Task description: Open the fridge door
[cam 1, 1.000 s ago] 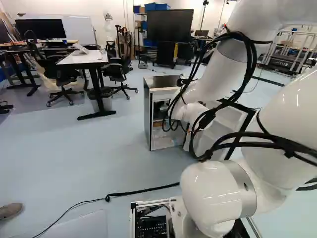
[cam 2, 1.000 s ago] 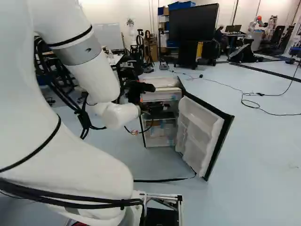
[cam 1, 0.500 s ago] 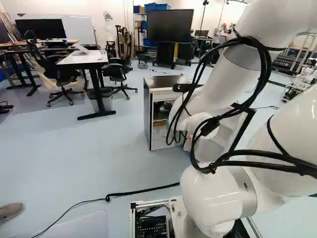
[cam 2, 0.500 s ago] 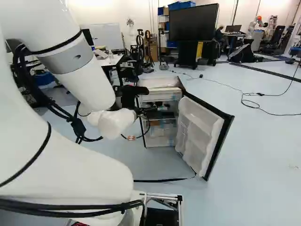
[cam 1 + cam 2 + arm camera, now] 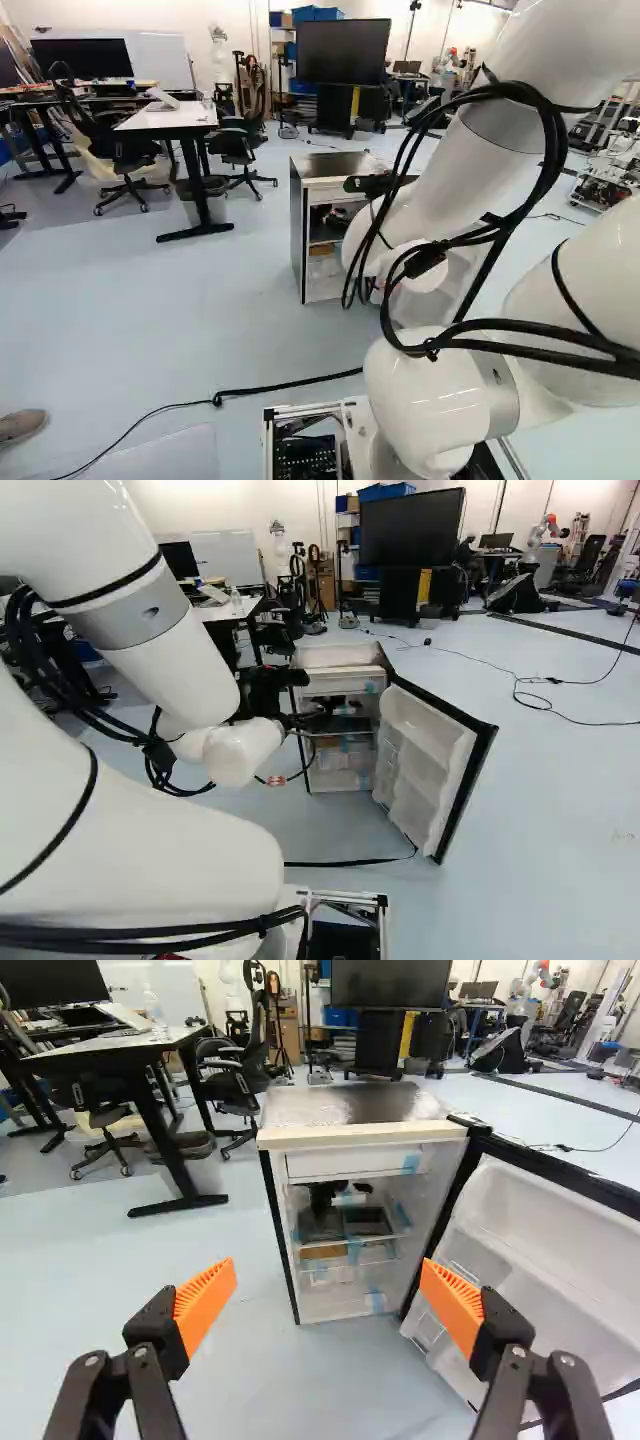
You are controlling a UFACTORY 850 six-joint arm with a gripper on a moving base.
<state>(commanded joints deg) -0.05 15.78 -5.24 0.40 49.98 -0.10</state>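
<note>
Fridge door lining [image 5: 425, 765], smooth plastic

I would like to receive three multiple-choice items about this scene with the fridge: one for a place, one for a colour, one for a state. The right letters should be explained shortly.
1. In the right base view, where is the door of the fridge?
A) Left of the body
B) Right of the body
C) Flat on top of it

2. What colour are the pads of the pincer?
A) Green
B) Blue
C) Orange

3. What is the state of the door?
A) Swung wide open
B) Fully shut
C) Open by a thin crack

1: B, it stands out from the body's right edge.
2: C, both pads show orange in the wrist view.
3: A, its white inner side and the shelves inside the fridge are in plain sight.
</note>
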